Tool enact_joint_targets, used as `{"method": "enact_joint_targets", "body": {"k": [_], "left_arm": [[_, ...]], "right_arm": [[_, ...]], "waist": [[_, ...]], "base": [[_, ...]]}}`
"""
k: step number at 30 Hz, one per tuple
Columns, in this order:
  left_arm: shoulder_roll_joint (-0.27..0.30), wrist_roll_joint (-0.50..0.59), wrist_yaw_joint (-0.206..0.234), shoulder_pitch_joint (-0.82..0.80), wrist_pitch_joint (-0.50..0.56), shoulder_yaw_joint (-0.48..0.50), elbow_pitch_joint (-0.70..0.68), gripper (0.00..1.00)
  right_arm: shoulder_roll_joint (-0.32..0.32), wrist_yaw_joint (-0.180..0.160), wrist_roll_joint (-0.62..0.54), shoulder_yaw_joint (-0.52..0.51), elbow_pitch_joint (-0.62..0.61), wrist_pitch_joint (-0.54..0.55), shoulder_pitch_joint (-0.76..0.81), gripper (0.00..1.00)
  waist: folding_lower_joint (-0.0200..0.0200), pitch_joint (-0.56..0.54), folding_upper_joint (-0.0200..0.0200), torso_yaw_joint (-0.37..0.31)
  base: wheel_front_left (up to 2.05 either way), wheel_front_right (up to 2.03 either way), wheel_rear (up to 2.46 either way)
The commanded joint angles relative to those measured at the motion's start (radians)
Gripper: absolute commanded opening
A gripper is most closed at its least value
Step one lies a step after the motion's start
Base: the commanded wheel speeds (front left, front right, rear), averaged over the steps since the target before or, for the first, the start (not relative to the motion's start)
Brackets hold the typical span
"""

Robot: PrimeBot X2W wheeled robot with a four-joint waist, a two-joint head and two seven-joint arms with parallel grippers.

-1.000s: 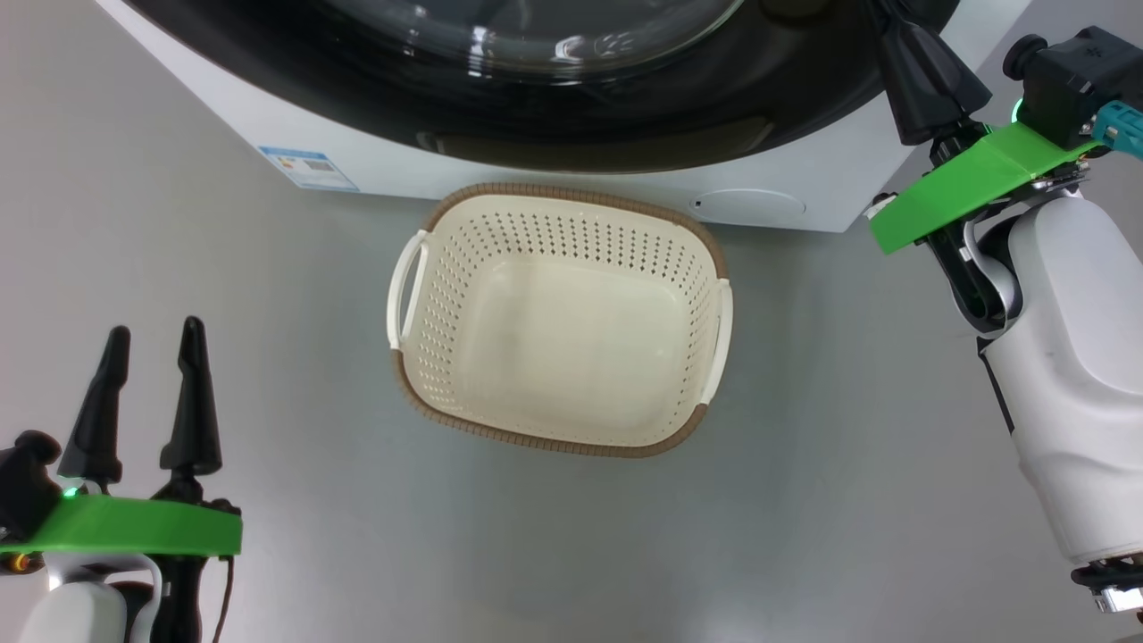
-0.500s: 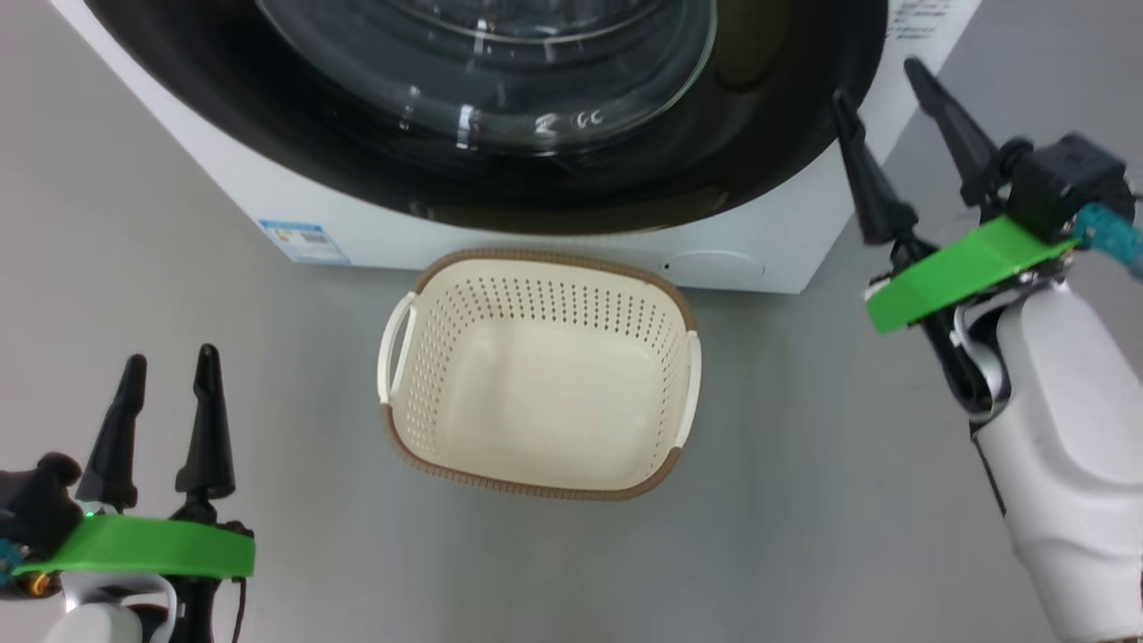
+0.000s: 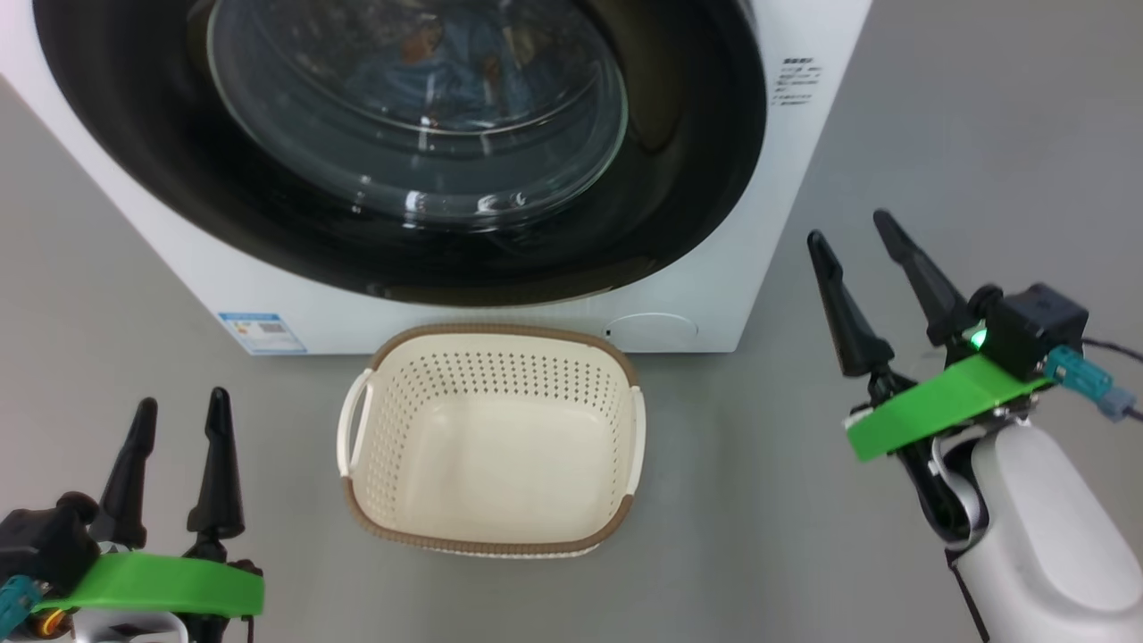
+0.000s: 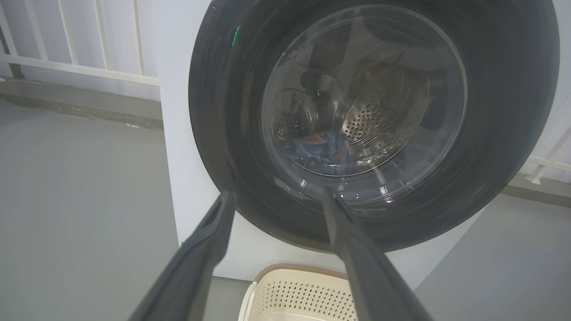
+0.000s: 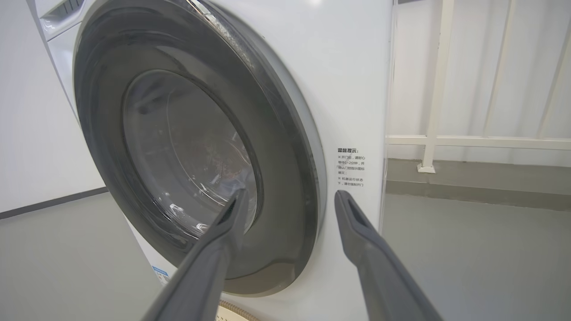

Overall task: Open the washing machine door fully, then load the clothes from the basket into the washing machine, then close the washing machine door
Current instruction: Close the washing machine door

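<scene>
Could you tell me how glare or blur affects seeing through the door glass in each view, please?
Head view: bright glints streak the washing machine door, yet blue clothes show through. Left wrist view: little glare, clothes plain low in the drum. Right wrist view: oblique, hazy sheen, contents indistinct.

washing machine door [image 3: 696, 134] shut | clothes [image 3: 424, 58] behind glass | basket [image 3: 393, 446] empty, upright, before washing machine [image 3: 491, 323]

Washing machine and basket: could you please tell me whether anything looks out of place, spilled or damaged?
Nothing stands out. The washing machine door sits flush against the washing machine, the clothes lie inside behind its glass, and the basket stands upright and empty on the floor, with nothing spilled or damaged.
</scene>
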Motion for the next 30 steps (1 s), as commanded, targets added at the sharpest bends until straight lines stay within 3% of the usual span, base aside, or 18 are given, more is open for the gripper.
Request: {"method": "enact_joint_targets", "body": {"k": [1, 17, 30], "left_arm": [[0.018, 0.012, -0.002, -0.007, -0.006, 0.043, -0.032, 1.0], [-0.017, 0.043, -0.002, 0.058, -0.006, 0.043, -0.035, 1.0], [-0.015, 0.023, -0.002, 0.084, -0.006, 0.03, -0.028, 1.0]], "right_arm": [[0.01, -0.006, 0.011, 0.017, -0.043, -0.005, 0.035, 1.0], [0.046, -0.006, 0.01, -0.032, -0.109, -0.005, 0.266, 1.0], [0.048, -0.006, 0.001, -0.048, -0.115, -0.005, 0.297, 1.0]], "waist": [[0.0, -0.034, -0.0001, -0.035], [0.0, -0.138, -0.0001, -0.091], [0.0, -0.155, -0.0001, -0.103]], "base": [[0.0, 0.0, 0.0], [0.0, 0.0, 0.0], [0.0, 0.0, 0.0]]}}
